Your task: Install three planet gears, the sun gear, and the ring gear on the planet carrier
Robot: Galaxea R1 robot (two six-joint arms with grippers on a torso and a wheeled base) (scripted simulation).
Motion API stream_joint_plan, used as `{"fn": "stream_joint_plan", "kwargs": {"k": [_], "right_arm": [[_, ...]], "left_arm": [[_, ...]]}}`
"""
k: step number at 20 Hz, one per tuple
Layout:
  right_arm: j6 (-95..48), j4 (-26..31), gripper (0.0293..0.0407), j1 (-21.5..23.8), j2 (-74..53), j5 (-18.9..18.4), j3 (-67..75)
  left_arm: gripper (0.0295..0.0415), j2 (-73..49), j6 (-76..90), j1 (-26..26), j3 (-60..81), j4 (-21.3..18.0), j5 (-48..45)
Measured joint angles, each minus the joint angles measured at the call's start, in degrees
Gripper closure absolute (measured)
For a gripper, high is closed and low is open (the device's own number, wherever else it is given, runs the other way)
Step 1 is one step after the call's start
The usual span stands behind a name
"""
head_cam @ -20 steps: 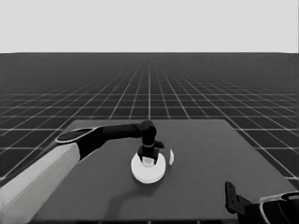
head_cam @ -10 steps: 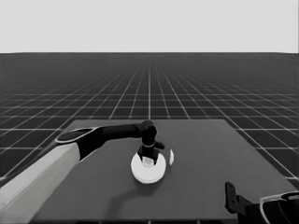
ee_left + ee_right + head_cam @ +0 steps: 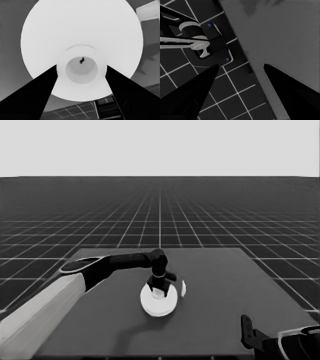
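The large white round stepped disc point(image 3: 159, 301), mid-desk, is straddled by the spread left gripper point(image 3: 81, 71); the right gripper point(image 3: 240, 72) is parked spread at the desk's near right corner.

1. Under the left gripper point(image 3: 158, 290), one round white disc point(image 3: 159, 301) covers whatever sits beneath it; no cogs show.
2. Beside those fingers, a thin white piece point(image 3: 183, 288) is too small to make out.
3. Right gripper point(image 3: 240, 72): fingers cut off by the picture's edge.

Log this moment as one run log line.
left claw: open, astride larger round part's hub | right claw: open, parked near table corner | thin white piece: beside part
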Motion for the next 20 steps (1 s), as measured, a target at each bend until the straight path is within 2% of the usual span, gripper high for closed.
{"fn": "stream_joint_plan", "kwargs": {"k": [10,11,12,20], "right_arm": [[0.0,0.0,0.0315,0.0,0.0,0.0,0.0],[0.0,0.0,0.0315,0.0,0.0,0.0,0.0],[0.0,0.0,0.0315,0.0,0.0,0.0,0.0],[0.0,0.0,0.0315,0.0,0.0,0.0,0.0]], "left_arm": [[0.0362,0.0,5.0,0.02,0.0,0.0,0.0],[0.0337,0.0,5.3,0.05,0.0,0.01,-0.01],[0.0329,-0.01,5.47,0.07,-0.01,0.01,-0.02],[0.0326,-0.01,5.72,0.09,-0.01,0.02,-0.02]]}}
